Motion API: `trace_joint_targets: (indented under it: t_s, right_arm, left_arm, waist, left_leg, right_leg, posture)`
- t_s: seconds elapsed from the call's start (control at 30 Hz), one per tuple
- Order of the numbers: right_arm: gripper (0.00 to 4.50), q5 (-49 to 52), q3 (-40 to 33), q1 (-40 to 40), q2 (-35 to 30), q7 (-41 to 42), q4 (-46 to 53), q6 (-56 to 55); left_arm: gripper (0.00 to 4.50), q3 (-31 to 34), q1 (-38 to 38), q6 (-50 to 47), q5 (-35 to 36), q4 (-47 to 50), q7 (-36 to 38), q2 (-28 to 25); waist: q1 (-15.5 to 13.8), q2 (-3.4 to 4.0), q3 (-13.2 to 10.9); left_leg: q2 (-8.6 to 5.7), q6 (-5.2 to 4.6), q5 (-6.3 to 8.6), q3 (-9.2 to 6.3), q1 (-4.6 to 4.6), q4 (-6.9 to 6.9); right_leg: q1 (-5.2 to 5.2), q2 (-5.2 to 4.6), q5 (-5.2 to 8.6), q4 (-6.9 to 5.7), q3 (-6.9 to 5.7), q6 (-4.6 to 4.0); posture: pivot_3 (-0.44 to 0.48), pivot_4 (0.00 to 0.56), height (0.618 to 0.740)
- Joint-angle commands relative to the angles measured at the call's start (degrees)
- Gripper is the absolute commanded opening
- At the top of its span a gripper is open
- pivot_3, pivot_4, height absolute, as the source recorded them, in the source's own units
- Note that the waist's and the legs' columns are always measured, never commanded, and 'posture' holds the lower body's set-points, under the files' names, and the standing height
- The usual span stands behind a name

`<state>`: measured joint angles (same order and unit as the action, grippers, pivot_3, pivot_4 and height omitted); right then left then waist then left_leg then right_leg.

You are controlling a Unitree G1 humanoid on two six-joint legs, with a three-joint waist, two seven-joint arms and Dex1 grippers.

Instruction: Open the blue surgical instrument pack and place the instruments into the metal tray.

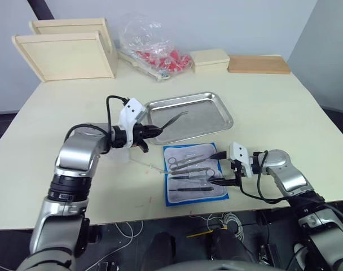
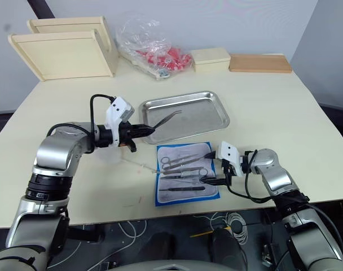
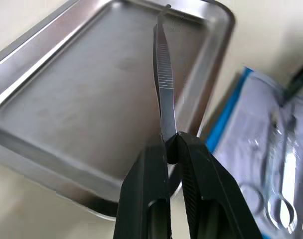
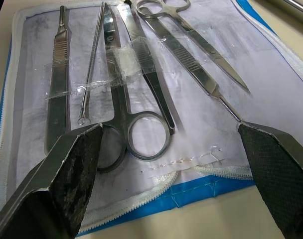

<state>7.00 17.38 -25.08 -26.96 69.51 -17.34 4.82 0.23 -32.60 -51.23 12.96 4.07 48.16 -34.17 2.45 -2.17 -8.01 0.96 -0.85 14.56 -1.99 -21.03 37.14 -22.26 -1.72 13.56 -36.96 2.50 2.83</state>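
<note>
Beige table [image 1: 284, 107] | left gripper [image 1: 153, 132] pinching forceps [image 1: 174, 119] above metal tray [image 1: 216, 107]

We see bright, even room light with soft shadows. The metal tray [image 1: 212, 116] shows mild glare. Its near rim blurs in the left wrist view.

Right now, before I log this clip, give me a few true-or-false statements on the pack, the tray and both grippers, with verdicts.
1. The blue surgical instrument pack lies open on the table. True.
2. The left gripper is empty. False: it is shut on slim forceps, held over the metal tray.
3. Several instruments already lie in the tray. False: its floor shows none.
4. The right gripper is open at the pack's edge. True.
5. Scissors remain in the pack's lining. True.
</note>
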Motion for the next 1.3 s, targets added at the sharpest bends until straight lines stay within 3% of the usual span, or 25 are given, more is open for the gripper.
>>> trace_joint_targets:
  t_s: [0.03,0.33,0.57,0.9,1.3]
  right_arm:
    - [4.50,-6.70,6.82,4.78,-0.35,-0.69,-6.38,3.02]
    - [4.50,-6.60,6.78,4.71,0.30,-1.13,-6.59,3.09]
    - [4.50,-6.58,6.78,4.93,0.47,-1.31,-6.47,3.08]
    - [4.50,-6.49,6.68,5.18,0.49,-1.60,-6.17,3.14]
    - [4.50,-6.50,6.56,5.05,0.86,-2.06,-6.54,2.90]
  left_arm:
    - [0.15,1.68,-0.98,-2.47,-1.40,3.56,-9.72,4.09]
    - [0.15,-0.95,0.79,-0.84,-8.37,5.32,-31.72,18.20]
    - [0.15,0.41,-0.19,0.57,-11.93,1.98,-43.55,26.05]
    - [0.15,4.30,-0.50,3.78,-11.74,-3.34,-53.04,34.57]
    - [0.15,5.72,-1.36,3.65,-13.69,-5.83,-59.89,36.62]
  waist:
    - [-0.01,0.01,-0.01]
    - [-0.03,-0.03,0.07]
    - [0.03,-0.01,0.08]
    - [0.04,-0.02,0.11]
    - [0.06,-0.02,0.11]
  left_leg:
    - [0.00,0.00,0.00,0.00,0.13,-0.06]
    - [0.01,0.02,0.00,-0.02,0.41,-0.22]
    - [-0.05,0.03,0.01,-0.03,0.54,-0.32]
    - [-0.24,0.04,0.01,-0.05,0.58,-0.36]
    - [-0.28,0.05,0.01,-0.08,0.60,-0.39]
  right_leg:
    - [0.12,-0.01,0.01,0.05,0.00,0.00]
    - [0.38,-0.08,-0.08,0.18,-0.01,-0.13]
    - [0.49,-0.04,-0.01,0.21,-0.02,-0.05]
    - [0.54,-0.07,0.01,0.23,-0.03,-0.01]
    - [0.56,-0.06,0.02,0.25,-0.05,0.01]
  posture:
    - [0.000,0.150,0.740]
    - [0.000,0.150,0.740]
    - [0.000,0.150,0.740]
    - [0.000,0.150,0.740]
    - [0.000,0.150,0.740]
